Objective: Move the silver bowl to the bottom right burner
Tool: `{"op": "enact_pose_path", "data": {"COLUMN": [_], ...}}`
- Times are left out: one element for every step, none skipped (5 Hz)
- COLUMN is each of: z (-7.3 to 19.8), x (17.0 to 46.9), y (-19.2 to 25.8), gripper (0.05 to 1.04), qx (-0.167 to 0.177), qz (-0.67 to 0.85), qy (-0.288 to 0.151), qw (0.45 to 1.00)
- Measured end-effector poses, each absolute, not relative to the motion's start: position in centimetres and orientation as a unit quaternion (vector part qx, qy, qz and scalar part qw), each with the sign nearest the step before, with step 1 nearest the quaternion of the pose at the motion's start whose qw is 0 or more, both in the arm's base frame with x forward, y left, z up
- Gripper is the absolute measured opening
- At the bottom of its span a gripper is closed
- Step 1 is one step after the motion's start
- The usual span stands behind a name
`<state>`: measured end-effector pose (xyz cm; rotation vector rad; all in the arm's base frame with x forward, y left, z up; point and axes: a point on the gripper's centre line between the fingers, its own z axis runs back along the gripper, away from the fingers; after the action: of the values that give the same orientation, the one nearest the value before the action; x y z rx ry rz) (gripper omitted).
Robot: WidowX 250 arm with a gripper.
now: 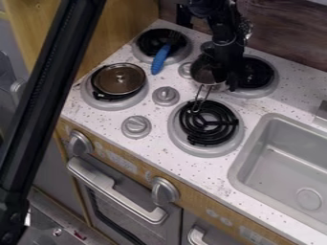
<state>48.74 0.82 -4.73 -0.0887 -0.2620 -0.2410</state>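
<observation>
The black gripper [224, 72] hangs down at the upper right of the stove, against the right side of the silver bowl [199, 74]. This bowl has a wire handle pointing toward the front, and the gripper hides part of its right side. It stands at the left edge of the top right burner [263, 88]; whether it touches the stove cannot be told. In front of it, the bottom right burner [207, 124] shows its black coil with nothing resting on it, though the handle's end reaches its back edge.
A lid sits on the bottom left burner. On the top left burner lies a fork with a blue handle [160, 59]. Knobs [165, 95] stand between the burners, and a grey sink [287, 167] is at the right. A black bar crosses the left side.
</observation>
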Motion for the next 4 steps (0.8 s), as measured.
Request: {"op": "enact_pose_path", "data": {"z": [-4.8,-4.3,-3.1,-1.8], "x": [48.7,48.5,47.5,45.2], "y": [0.3,0.3,0.6,0.7], "gripper": [0.205,0.089,0.073,0.071], "qx": [-0.043,-0.033,-0.02,-0.014], "qz": [-0.128,-0.155,-0.181,-0.201], "qy": [-0.129,-0.134,-0.138,-0.14], "qw": [0.982,0.978,0.974,0.969]}}
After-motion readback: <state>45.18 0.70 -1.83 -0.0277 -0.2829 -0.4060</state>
